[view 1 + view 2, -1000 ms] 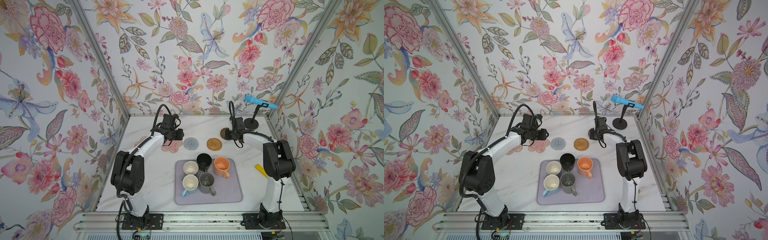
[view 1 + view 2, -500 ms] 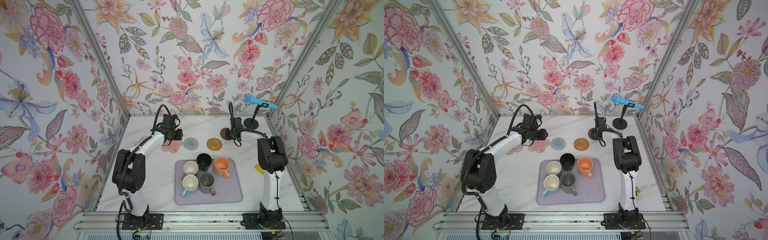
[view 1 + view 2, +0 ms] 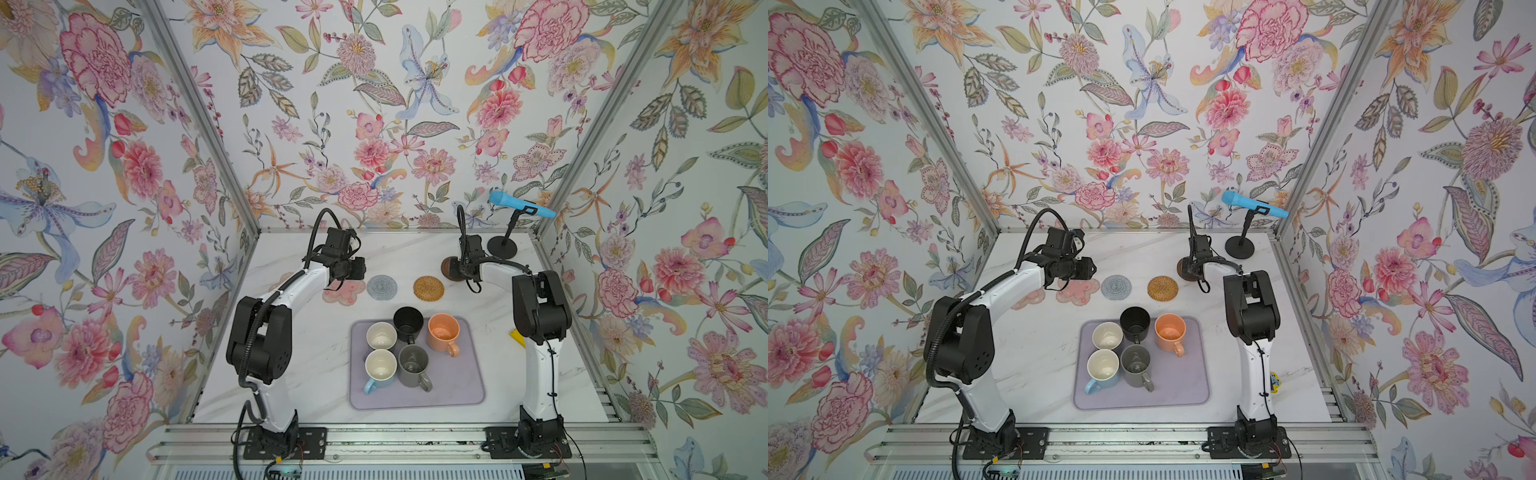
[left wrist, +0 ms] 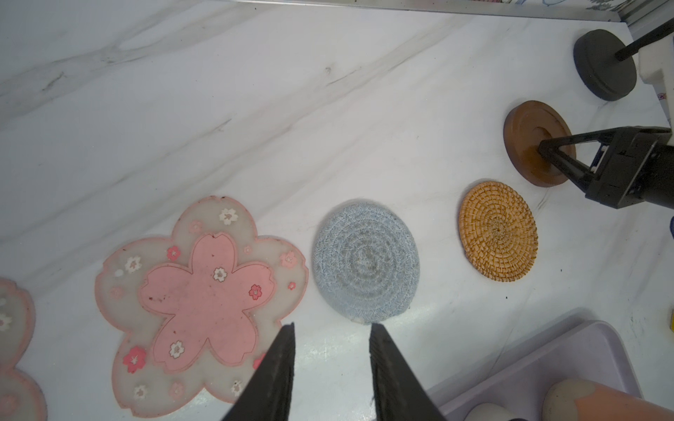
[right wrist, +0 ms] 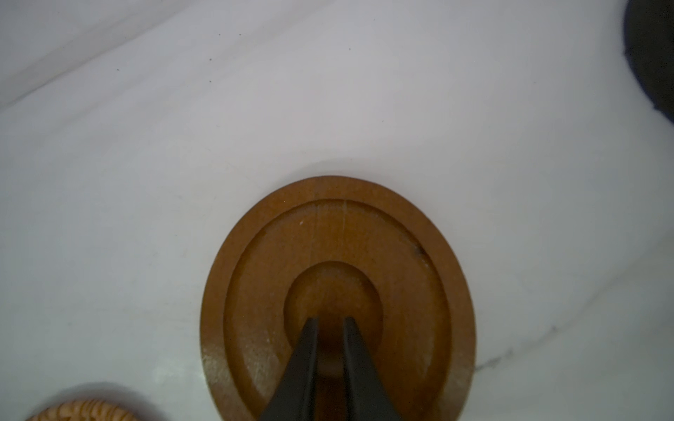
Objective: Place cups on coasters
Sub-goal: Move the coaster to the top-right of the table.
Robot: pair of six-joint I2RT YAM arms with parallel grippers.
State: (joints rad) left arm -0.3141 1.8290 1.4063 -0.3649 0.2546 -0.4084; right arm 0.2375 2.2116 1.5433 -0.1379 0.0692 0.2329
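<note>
R gripper (image 5: 330, 320) has narrowed since a sec ago: fingers pressed nearly together, tips at centre recess of dark brown wooden coaster (image 5: 412, 291), pinching nothing. L gripper (image 4: 332, 325) fingers spread, empty, over the gap btw pink flower coaster (image 4: 204, 291) & grey disc (image 4: 364, 262). Five cups (image 3: 411, 361) are bunched on lilac mat (image 3: 457, 386), well apart from coasters. Brown coaster sits near black stand base (image 4: 601, 62). Bare marble tabletop (image 4: 255, 109) lies behind the row.

Left arm (image 3: 291, 286): reaches forward from its base, elbow raised, wrist angled downward. Left gripper (image 4: 332, 325): jaws parted, nothing between them. Right arm (image 3: 498, 270): extended forward, wrist pitched down. Right gripper (image 5: 330, 320): jaws drawn together, empty.
</note>
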